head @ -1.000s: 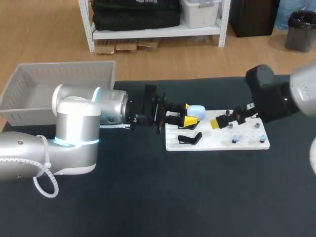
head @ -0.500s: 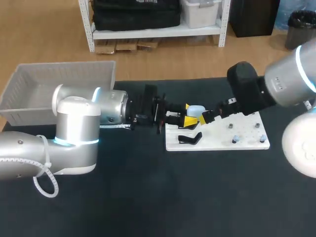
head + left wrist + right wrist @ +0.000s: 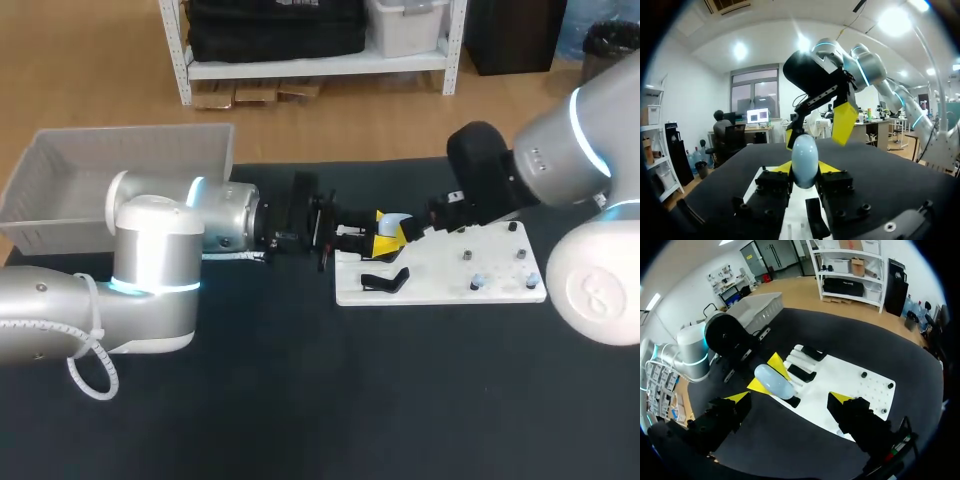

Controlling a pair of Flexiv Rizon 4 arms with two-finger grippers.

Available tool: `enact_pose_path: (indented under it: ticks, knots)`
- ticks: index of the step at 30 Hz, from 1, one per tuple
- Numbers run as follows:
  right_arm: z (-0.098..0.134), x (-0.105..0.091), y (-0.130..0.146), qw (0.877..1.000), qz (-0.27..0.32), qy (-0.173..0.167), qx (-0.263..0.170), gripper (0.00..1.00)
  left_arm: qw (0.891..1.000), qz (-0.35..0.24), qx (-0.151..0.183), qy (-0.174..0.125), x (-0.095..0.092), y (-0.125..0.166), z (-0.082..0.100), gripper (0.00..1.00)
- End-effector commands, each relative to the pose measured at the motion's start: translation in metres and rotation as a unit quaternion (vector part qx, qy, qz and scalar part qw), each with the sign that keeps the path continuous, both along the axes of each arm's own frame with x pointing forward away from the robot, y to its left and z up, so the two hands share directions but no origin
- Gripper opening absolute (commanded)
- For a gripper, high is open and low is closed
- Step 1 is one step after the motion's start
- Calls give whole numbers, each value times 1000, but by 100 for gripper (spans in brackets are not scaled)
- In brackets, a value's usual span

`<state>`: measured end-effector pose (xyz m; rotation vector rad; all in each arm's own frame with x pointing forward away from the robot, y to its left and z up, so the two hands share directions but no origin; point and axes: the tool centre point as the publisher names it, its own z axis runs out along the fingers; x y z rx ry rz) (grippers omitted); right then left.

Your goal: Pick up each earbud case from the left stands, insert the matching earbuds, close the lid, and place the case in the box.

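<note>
Box [image 3: 120, 160]: far left of table, well apart from the work.

Left gripper [image 3: 383, 241]: reaches across from the left, yellow tips clamped on the case [image 3: 398, 221] from two sides. The case is pale blue and egg-shaped, with its lid down, and is held above the board's [image 3: 440, 290] left end.

Right gripper [image 3: 417, 232]: just beside the case, jaws spread wide and holding nothing; the case lies between its tips in the right wrist view.

Black stand [image 3: 385, 281]: on the board, below the case. Small pale pieces [image 3: 478, 282] to the right are probably earbuds, too small to be sure.

Handling: probably light, hard, glossy and rounded, so likely to slip or twist. Grip the broad flanks below the lid seam, leaving the lid free.
</note>
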<state>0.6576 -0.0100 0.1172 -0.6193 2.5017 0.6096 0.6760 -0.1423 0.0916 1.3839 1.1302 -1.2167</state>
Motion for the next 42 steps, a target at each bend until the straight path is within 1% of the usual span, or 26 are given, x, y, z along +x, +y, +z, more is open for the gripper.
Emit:
enact_pose_path:
  ticks: [1, 25, 33, 36, 38, 41, 42]
  knots:
    - [-3, 4, 2, 1000, -6, 0, -4, 100, 1000, 1, -2, -1, 0, 0, -1, 0]
    - [-9, 16, -3, 1000, -29, -2, -3, 100, 1000, 1, -2, -1, 0, 0, -1, 0]
    - [4, 21, -5, 999, -36, -14, 5, 100, 1000, 1, -2, -1, 0, 0, -1, 0]
    - [12, 23, -10, 999, -38, -23, 5, 100, 1000, 1, -2, -1, 0, 0, -1, 0]
    - [18, 22, -15, 999, -37, -32, -4, 100, 1000, 1, -2, -1, 0, 0, -1, 0]
    - [24, 20, -31, 998, -39, -42, -38, 100, 1000, 1, -2, -1, 0, 0, -1, 0]
    - [25, 20, -38, 997, -41, -40, -51, 100, 1000, 1, -2, -1, 0, 0, -1, 0]
